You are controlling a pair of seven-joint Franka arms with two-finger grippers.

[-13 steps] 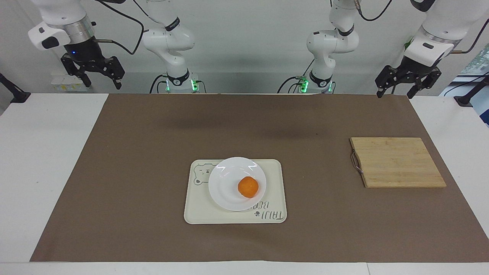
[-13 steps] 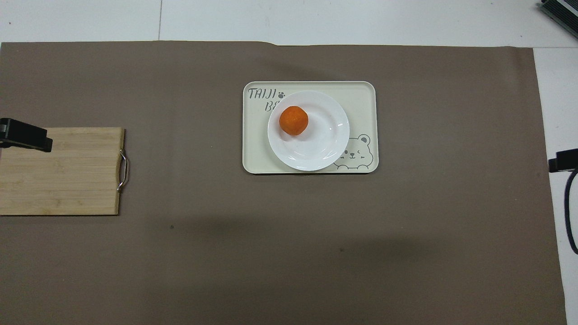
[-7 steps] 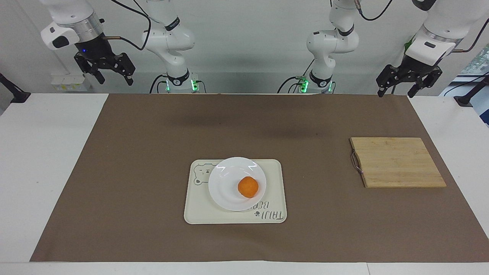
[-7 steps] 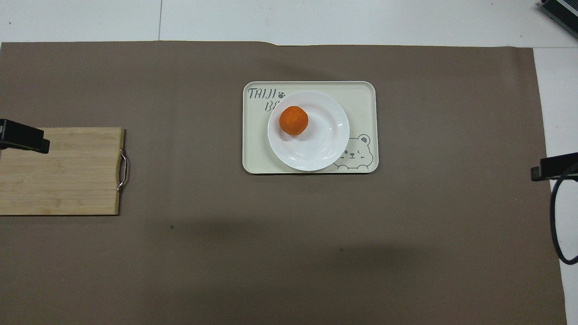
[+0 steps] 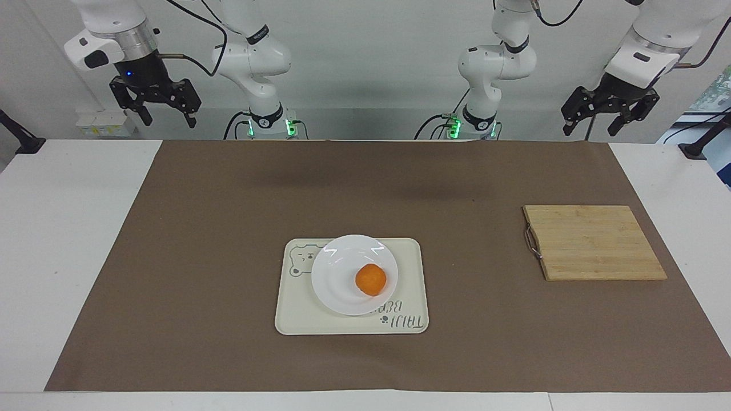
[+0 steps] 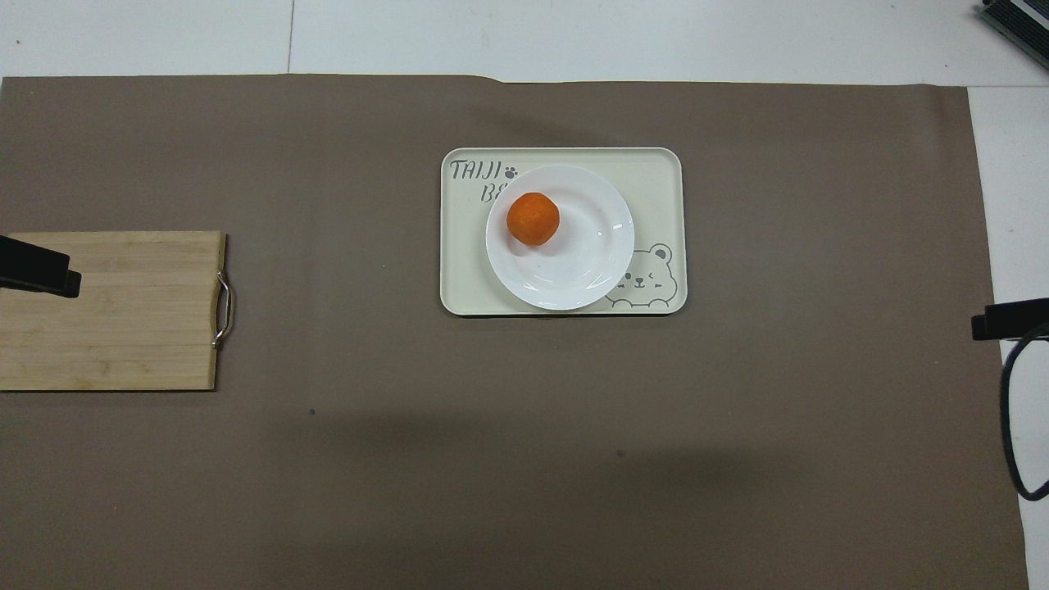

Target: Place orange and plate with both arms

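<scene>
The orange (image 5: 370, 279) lies in the white plate (image 5: 337, 274), and the plate sits on a cream tray with a bear drawing (image 5: 297, 317) in the middle of the brown mat. In the overhead view the orange (image 6: 533, 219) is off-centre in the plate (image 6: 582, 262). My right gripper (image 5: 167, 119) hangs open and empty, high over the table's edge by the robots at its own end. My left gripper (image 5: 591, 128) hangs open and empty, high up at its own end. Only the tips of the left gripper (image 6: 37, 270) and the right gripper (image 6: 1004, 319) show in the overhead view.
A bamboo cutting board (image 5: 594, 242) with a metal handle lies on the mat toward the left arm's end; it also shows in the overhead view (image 6: 115, 319). The tray (image 6: 656, 176) holds nothing but the plate. A brown mat (image 5: 228, 217) covers most of the white table.
My right gripper has risen and swung a little toward the middle of the table. My left gripper has risen slightly. The orange, plate and tray have not moved.
</scene>
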